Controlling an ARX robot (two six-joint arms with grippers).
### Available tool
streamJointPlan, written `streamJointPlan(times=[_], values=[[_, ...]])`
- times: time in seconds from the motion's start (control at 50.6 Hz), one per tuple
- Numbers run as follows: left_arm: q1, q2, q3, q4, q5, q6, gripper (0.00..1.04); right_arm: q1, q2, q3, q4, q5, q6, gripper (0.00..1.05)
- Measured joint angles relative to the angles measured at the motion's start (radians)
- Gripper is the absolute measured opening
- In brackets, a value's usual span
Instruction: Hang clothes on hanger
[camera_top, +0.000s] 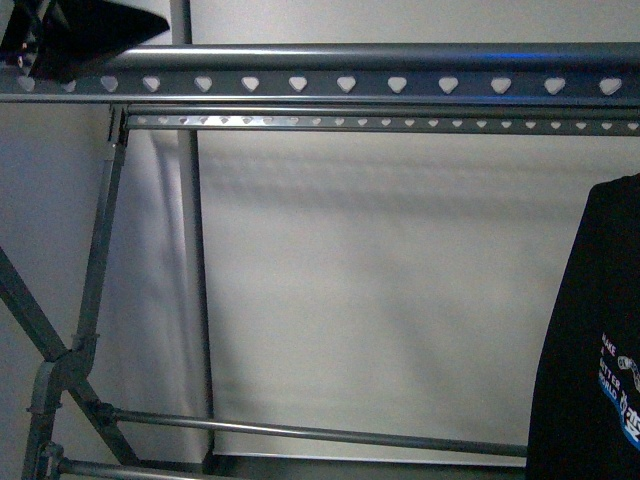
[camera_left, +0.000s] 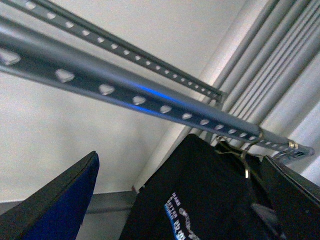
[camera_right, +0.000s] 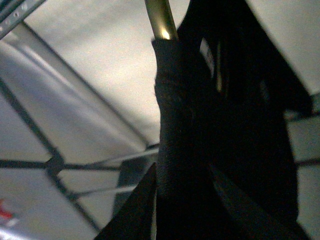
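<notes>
The hanger is a grey metal rack whose top rail (camera_top: 340, 85) has a row of heart-shaped holes and crosses the top of the front view. The clothes, a black T-shirt (camera_top: 590, 350) with white and blue print, hang at the right edge below the rail. In the right wrist view my right gripper (camera_right: 182, 190) is shut on bunched black fabric (camera_right: 180, 125) of the shirt, beside a brass-coloured rod (camera_right: 160, 15). My left gripper (camera_top: 75, 40) shows dark at the rail's left end. It stands open (camera_left: 180, 157) with nothing between its fingers, the shirt (camera_left: 200, 200) beyond them under the rail (camera_left: 150, 95).
A second perforated rail (camera_top: 380, 122) runs behind the top one. Slanted legs (camera_top: 95, 270) and low crossbars (camera_top: 320, 433) stand at the left and bottom. A thin wire hook (camera_left: 246, 159) sits above the shirt by the rail. A pale wall lies behind.
</notes>
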Motion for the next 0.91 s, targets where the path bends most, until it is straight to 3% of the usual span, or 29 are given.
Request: streamJointPlan(times=[0.138,0.257,0.316,0.356,0.455,0.553,0.652,0.751,0.81,0.889,0.909], values=[[-0.025,0.02,0.0,-0.072,-0.025,0.076,0.98,-0.009,-0.269,-0.221,0.318,0.106,-0.093,0.68],[-0.039,0.02,0.0,-0.054,-0.045,0.098,0.98,0.017,-0.555,-0.415,0.322,0.103,-0.135,0.89],[-0.066,-0.005,0.0,-0.127,-0.235,0.188,0.91,0.058,-0.71,-0.523,0.273,0.115,-0.154,0.99],[-0.071,-0.032,-0.023,-0.173,-0.326,0.236,0.85,0.092,-0.793,-0.566,0.22,0.148,-0.173,0.99],[-0.065,-0.12,-0.15,-0.167,-0.526,0.367,0.71,0.193,-0.996,-0.568,-0.132,0.261,-0.259,0.86],[-0.03,-0.23,-0.332,-0.085,-0.533,0.444,0.52,0.325,-1.141,-0.592,-0.407,0.396,-0.305,0.66],[-0.004,-0.297,-0.46,-0.026,-0.508,0.468,0.36,0.348,-1.207,-0.644,-0.489,0.396,-0.322,0.51],[0.028,-0.364,-0.615,0.03,-0.475,0.479,0.12,0.349,-1.275,-0.693,-0.486,0.402,-0.328,0.28],[0.038,-0.394,-0.663,0.048,-0.464,0.482,0.04,0.349,-1.287,-0.705,-0.48,0.402,-0.329,0.19],[0.059,-0.456,-0.747,0.076,-0.441,0.487,0.04,0.349,-1.305,-0.742,-0.473,0.402,-0.332,0.01],[0.065,-0.471,-0.77,0.081,-0.438,0.488,0.04,0.349,-1.31,-0.751,-0.471,0.402,-0.332,0.02]])
